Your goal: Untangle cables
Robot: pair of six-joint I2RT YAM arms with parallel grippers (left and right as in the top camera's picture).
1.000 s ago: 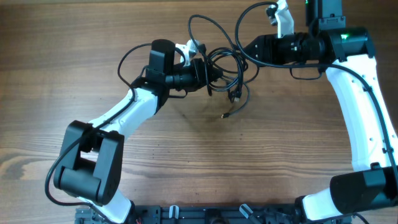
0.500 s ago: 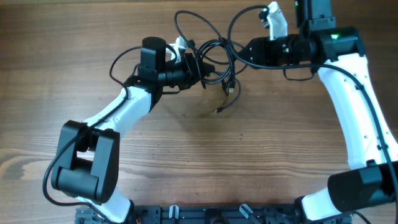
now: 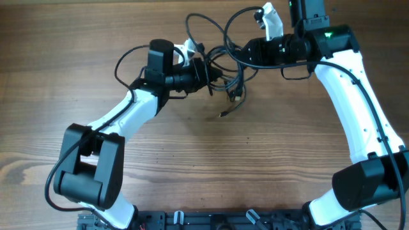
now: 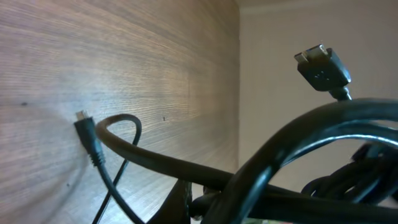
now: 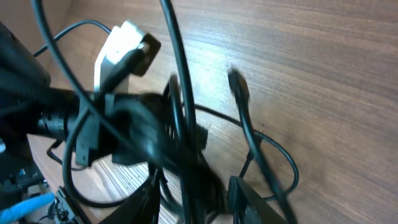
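1. Bunching at the far side of the table (image 3: 211,160), the cables (image 3: 225,56) hang as one dark knot between the left gripper (image 3: 208,69) and the right gripper (image 3: 246,52). From overhead the strands overlap so tightly that no single cord can be followed through it.
2. The left gripper's jaws are closed tight on the knot's left side. Its fingertips are buried in black cord in the overhead view and are hard to pick out in the left wrist view.
3. Thick, out-of-focus cord fills the bottom and right of the left wrist view and runs off the frame's edge. Only a small plug (image 4: 89,138) hanging above the wood and a broader plug (image 4: 321,65) hanging in the air are sharp.
4. The right gripper's fingers (image 5: 249,198) show only as dark tips cut off at the bottom edge of the right wrist view. They stand somewhat apart with blurred cord between them, and whether the pads touch that cord cannot be told.
5. Blur smears the middle of the right wrist view, so the cords there merge with the left gripper's black body.
6. One loop arcs out beyond the knot toward the top of the overhead view, and loose tails droop below the knot. One tail ends in a plug end (image 3: 223,114) hanging in the air, and which cable it belongs to is unclear.
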